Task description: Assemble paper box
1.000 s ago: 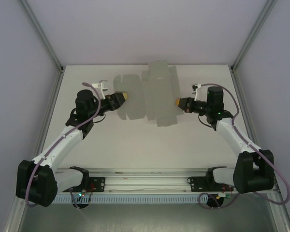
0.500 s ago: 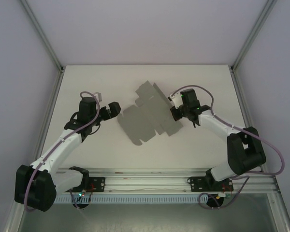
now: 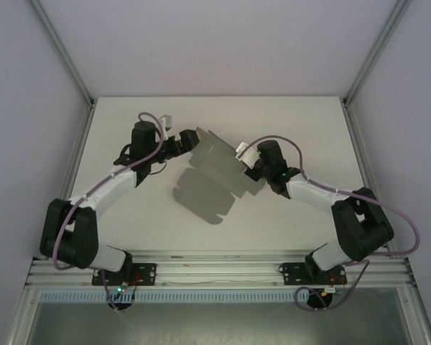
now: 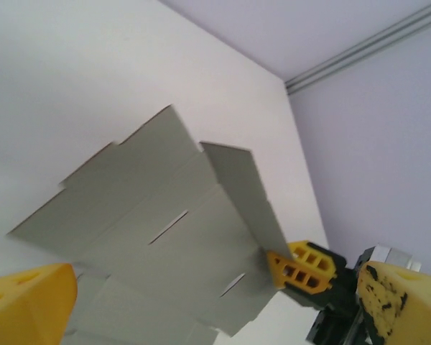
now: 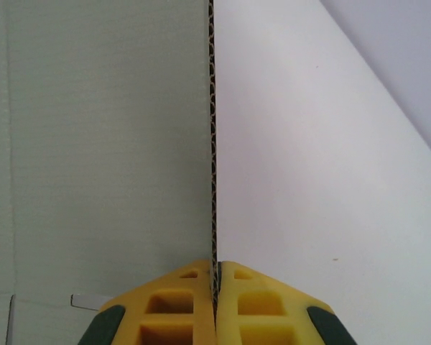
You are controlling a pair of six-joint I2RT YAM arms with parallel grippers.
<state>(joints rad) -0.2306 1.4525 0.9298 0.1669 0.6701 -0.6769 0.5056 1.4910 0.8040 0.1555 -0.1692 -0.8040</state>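
Note:
The paper box is a flat grey die-cut cardboard sheet lying askew in the middle of the white table, with one flap lifted at its right end. My right gripper is shut on that flap. In the right wrist view its yellow jaws pinch the corrugated edge, and the flap stands upright to the left. My left gripper is open at the sheet's far left corner. The left wrist view looks over the slotted sheet, with my own gripper spread wide and the right gripper's fingers clamping the raised flap.
The table is bare white, walled in by lilac panels and metal corner posts. An aluminium rail carrying both arm bases runs along the near edge.
My right gripper swung left, carrying its flap; the sheet turned and slid toward the front left. My left gripper opened wide and moved farther back and right to the sheet's corner.

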